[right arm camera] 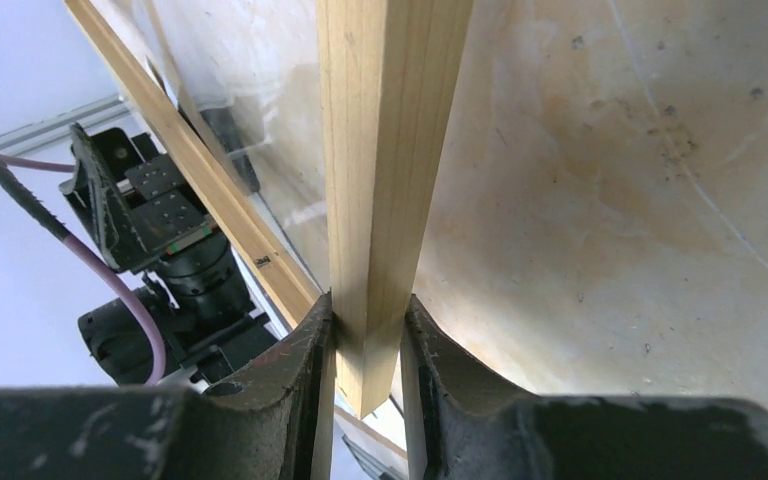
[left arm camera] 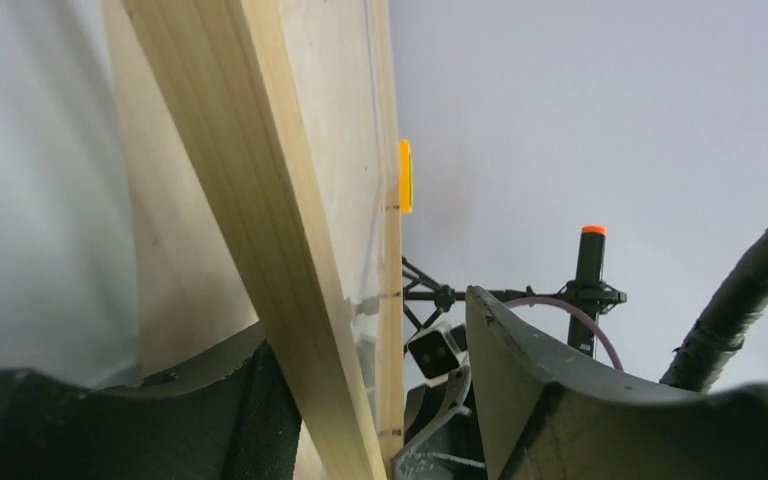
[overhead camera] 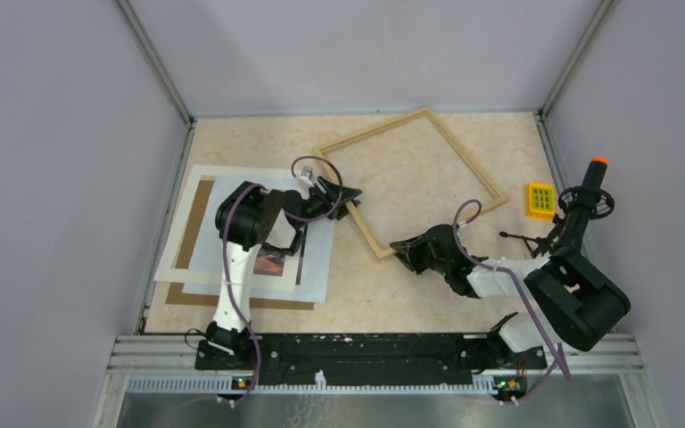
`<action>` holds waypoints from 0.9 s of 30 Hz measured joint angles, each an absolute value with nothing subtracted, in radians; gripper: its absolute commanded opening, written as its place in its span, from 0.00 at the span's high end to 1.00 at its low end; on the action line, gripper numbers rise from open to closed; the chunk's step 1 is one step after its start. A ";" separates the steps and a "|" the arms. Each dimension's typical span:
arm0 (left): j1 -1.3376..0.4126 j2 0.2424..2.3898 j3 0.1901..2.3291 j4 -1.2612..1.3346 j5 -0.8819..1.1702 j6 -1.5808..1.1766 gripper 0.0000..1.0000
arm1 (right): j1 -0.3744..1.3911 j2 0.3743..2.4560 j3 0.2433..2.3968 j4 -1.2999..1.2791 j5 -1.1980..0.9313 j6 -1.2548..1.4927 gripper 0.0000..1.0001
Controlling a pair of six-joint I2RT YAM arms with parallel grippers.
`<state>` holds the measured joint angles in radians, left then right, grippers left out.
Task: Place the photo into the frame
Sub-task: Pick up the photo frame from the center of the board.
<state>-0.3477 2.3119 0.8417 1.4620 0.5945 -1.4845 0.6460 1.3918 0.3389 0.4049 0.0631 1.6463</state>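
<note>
The left arm is covering most of the photo [overhead camera: 270, 261]. Only a small orange and dark bit is peeking out under it. It is lying on the left side of the table [overhead camera: 366, 299], on the pile with the white mat [overhead camera: 185, 196] and the brown board [overhead camera: 202, 207]. I cannot tell where its edges are. It is sitting outside the frame [overhead camera: 467, 153], which is lying turned like a diamond in the middle of the table.

From above, the left gripper [overhead camera: 350, 198] is sitting at the middle of the frame's left bar and the right gripper [overhead camera: 401, 250] at its near corner. Both are looking like dark lumps there, and their fingers are too small to make out.

The wrist cameras are showing more. In the left one, a wooden bar of the frame [left arm camera: 260, 200] is running through the left gripper [left arm camera: 370, 330]. It is leaning on one finger [left arm camera: 210, 400], with a gap before the other, so these fingers are spread. In the right one, the right gripper [right arm camera: 368, 320] is pinching a bar of the frame [right arm camera: 385, 150], with both fingers pressing on the wood.

The yellow block [overhead camera: 541, 200] is showing its grid top only from above.
</note>
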 measured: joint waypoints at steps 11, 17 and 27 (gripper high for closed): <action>-0.345 2.359 0.916 1.484 0.546 -1.494 0.54 | 0.646 1.399 0.339 0.426 0.054 1.651 0.87; -0.339 2.367 0.916 1.483 0.546 -1.490 0.64 | 0.646 1.399 0.342 0.417 0.051 1.612 0.46; -0.326 2.401 0.950 1.493 0.568 -1.504 0.68 | 0.646 1.271 0.444 0.175 0.088 1.180 0.14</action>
